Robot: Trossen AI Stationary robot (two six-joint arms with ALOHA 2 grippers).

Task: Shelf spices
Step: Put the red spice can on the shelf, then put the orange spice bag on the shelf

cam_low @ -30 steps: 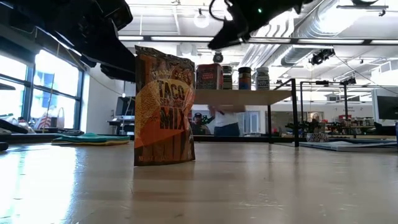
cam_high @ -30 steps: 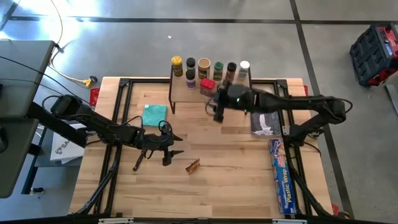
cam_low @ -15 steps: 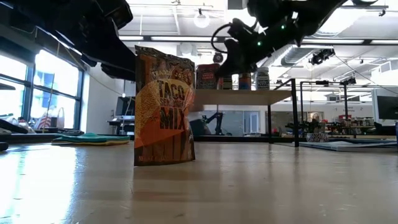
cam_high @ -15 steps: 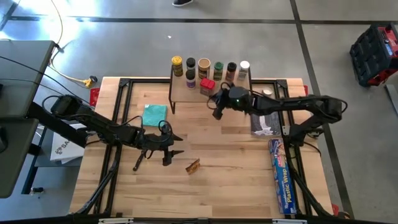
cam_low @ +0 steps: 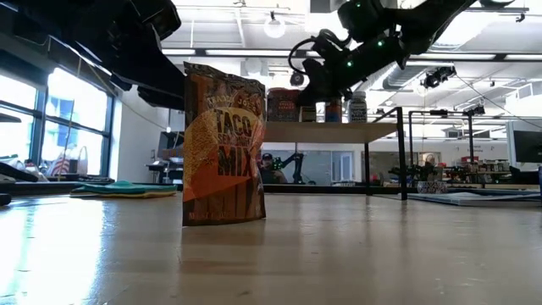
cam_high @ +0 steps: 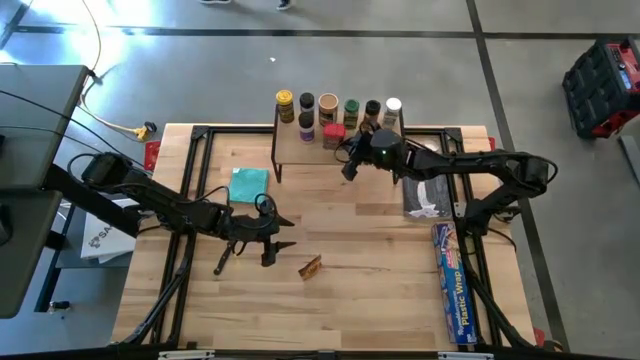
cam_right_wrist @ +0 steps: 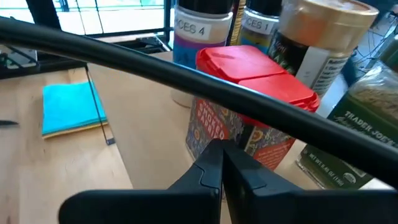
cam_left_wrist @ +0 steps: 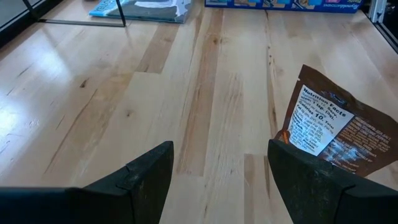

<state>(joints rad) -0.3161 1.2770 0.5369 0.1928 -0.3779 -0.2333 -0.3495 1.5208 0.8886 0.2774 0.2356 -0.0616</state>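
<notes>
The shelf (cam_high: 300, 147) stands at the table's (cam_high: 380, 290) far edge, jars (cam_high: 328, 106) rowed along its back. The packet (cam_high: 310, 266) stands near-centre; a box (cam_high: 456, 285), apparently wrap, lies right.

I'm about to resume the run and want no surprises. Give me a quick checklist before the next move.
1. Taco mix packet standing upright on the table: ok.
2. Left hand open beside the packet: ok.
3. Packet on the shelf: not ok, not yet.
4. Right hand shut, holding nothing: ok.
5. Red box on the shelf among the jars: ok.
6. Right hand clear of the red box: cannot tell.
</notes>
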